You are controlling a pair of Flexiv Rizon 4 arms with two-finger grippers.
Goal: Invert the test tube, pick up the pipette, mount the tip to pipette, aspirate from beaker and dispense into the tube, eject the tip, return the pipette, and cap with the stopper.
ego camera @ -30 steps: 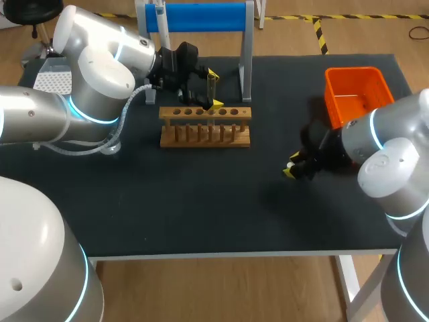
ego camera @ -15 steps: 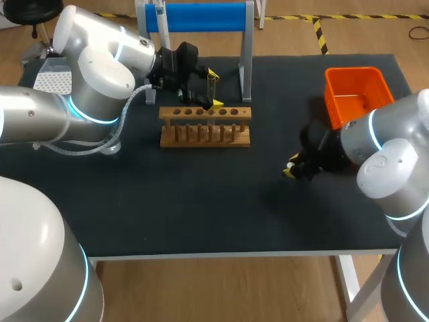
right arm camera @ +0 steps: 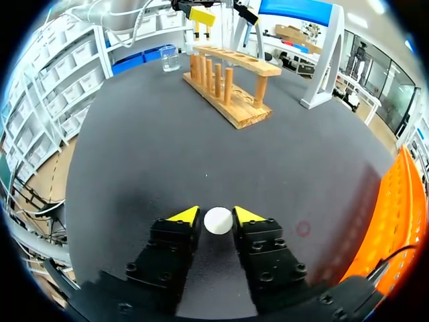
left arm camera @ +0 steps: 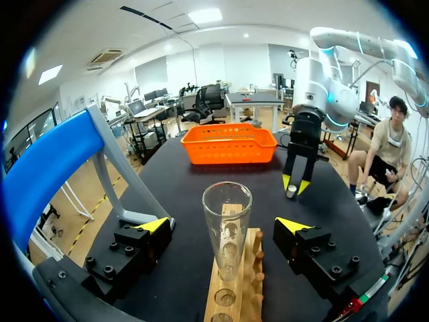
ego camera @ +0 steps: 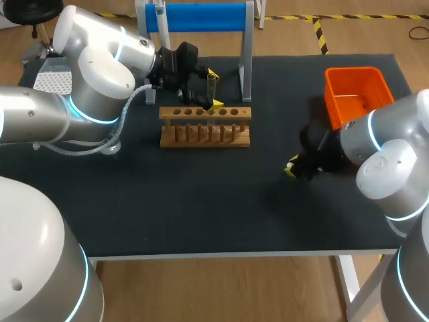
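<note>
A clear test tube [left arm camera: 226, 225] stands mouth up in the wooden rack [left arm camera: 234, 295]. My left gripper [left arm camera: 222, 226] is open, one finger on each side of the tube and well apart from it; the head view shows this gripper [ego camera: 209, 86] just behind the rack [ego camera: 205, 126]. On the dark mat to the right lies the small white stopper [right arm camera: 218, 220]. My right gripper [right arm camera: 216, 215] points down over it. Its yellow tips closely flank the stopper, with a sliver of gap on one side. The left wrist view shows that right gripper [left arm camera: 295, 185] too.
An orange basket [ego camera: 355, 94] sits at the back right, close behind my right arm. The stand with the blue bar [ego camera: 198, 17] rises behind the rack. A small beaker [right arm camera: 169, 59] stands beyond the rack's far end. A white tip box [ego camera: 52, 80] is at the left edge.
The right gripper's fingers have narrowed around the stopper. Neither arm has visibly shifted, and the tube stays in the rack.
</note>
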